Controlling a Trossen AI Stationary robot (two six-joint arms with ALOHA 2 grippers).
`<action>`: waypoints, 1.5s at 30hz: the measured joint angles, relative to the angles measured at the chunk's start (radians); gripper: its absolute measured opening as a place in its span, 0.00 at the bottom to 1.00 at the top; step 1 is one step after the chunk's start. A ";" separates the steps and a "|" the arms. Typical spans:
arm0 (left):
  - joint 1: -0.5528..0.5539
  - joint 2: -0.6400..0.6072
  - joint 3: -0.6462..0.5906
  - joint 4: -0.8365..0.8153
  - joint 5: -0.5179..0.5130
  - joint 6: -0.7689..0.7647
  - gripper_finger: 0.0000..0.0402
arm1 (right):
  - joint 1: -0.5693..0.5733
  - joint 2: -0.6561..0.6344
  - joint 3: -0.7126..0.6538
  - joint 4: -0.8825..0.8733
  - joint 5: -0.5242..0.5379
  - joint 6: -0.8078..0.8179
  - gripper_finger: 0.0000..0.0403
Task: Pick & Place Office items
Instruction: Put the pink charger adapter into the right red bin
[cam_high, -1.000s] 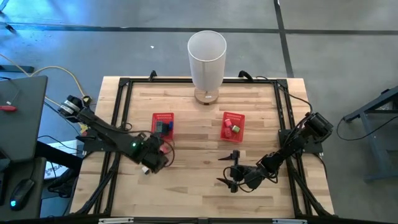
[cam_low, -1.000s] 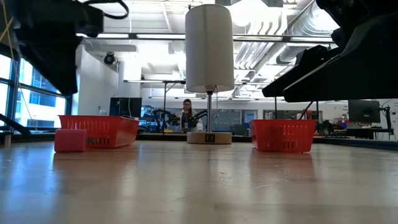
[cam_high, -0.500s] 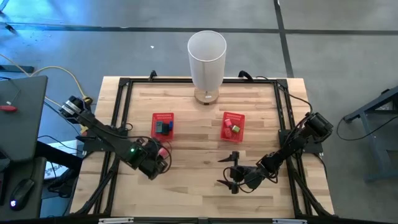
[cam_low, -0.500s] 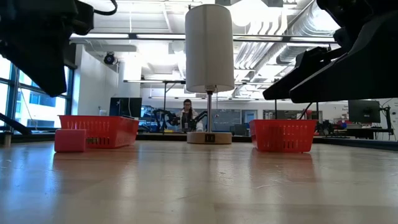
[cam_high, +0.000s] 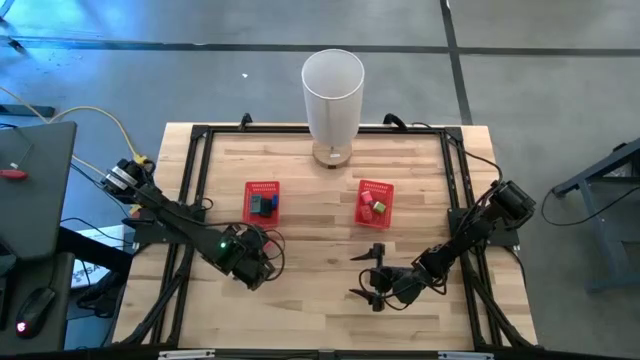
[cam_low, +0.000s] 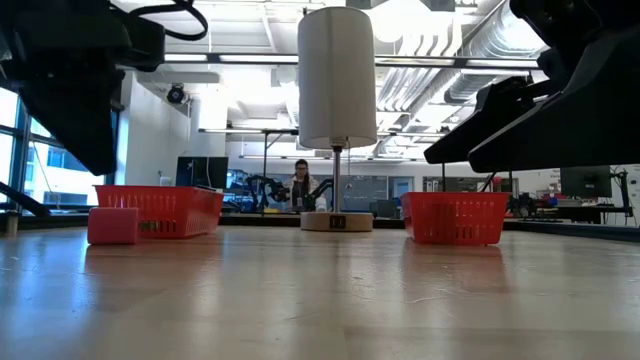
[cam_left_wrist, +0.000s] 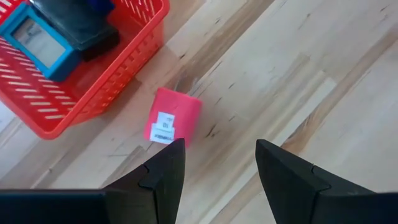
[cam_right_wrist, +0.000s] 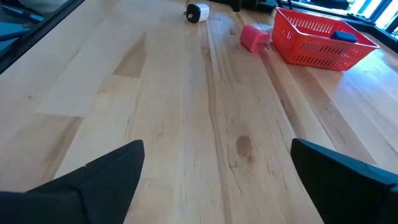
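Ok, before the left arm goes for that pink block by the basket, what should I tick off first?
1. Left pincer open: ok, fingers apart, nothing between them.
2. Pink block on the table beside the left red basket, not in it: ok.
3. Block centred between the fingers: not ok, it sits off toward one finger.
4. Basket has room: ok, only a teal item, a black item and a blue item show.
5. Right pincer out of the way: ok, open, just right of the table's centre.
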 joint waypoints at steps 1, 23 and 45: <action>0.001 0.000 0.000 0.003 -0.001 0.000 0.46 | 0.000 0.000 0.000 0.000 0.000 0.000 0.98; -0.014 0.024 0.000 0.003 -0.019 -0.132 0.64 | 0.000 0.000 0.000 -0.003 -0.025 0.000 0.98; 0.042 0.173 -0.001 0.000 0.055 -0.086 0.64 | -0.022 0.000 0.000 -0.003 -0.043 0.016 0.98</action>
